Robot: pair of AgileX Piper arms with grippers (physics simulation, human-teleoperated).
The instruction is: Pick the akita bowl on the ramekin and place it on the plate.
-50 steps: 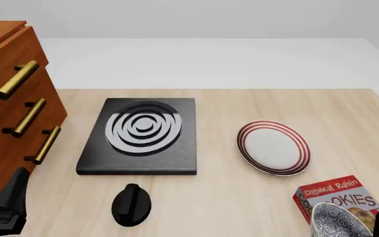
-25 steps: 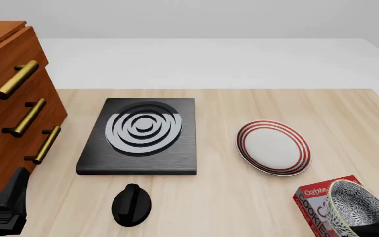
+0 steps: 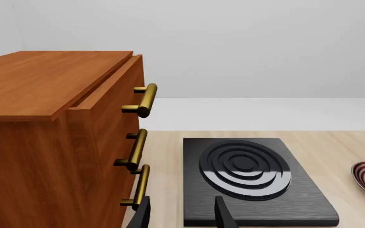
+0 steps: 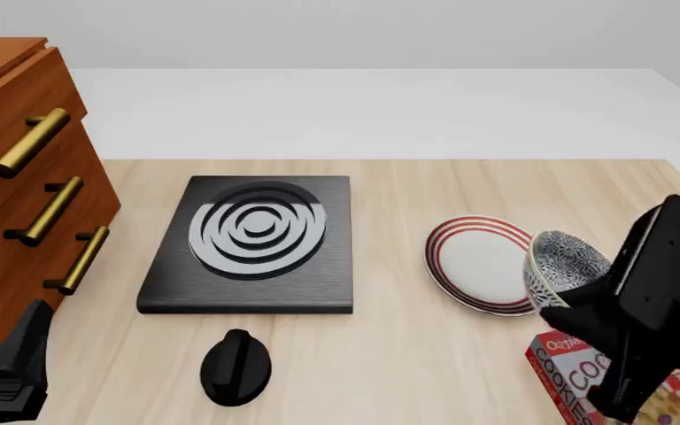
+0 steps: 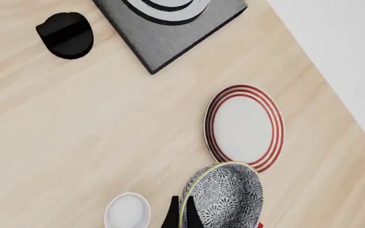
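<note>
The akita bowl (image 4: 565, 264), grey-speckled, hangs tilted in the air beside the right edge of the plate (image 4: 482, 263), a white plate with red rings. My right gripper (image 4: 567, 301) is shut on the bowl's rim. In the right wrist view the akita bowl (image 5: 225, 197) is pinched at its rim by the right gripper (image 5: 181, 216), close to the plate (image 5: 244, 124). A small white ramekin (image 5: 127, 211) stands bare on the table. My left gripper (image 3: 182, 216) is open and holds nothing, low at the near left (image 4: 15, 367) beside the cabinet.
A black square slab (image 4: 251, 243) with white rings lies mid-table, and a black knob (image 4: 236, 367) sits in front of it. A wooden cabinet (image 4: 21, 204) with brass handles fills the left side. A red cookies box (image 4: 583, 376) lies under the right arm.
The right arm has risen and carried the bowl from the near right corner, over the cookies box, to the plate's right edge. The left arm has not moved.
</note>
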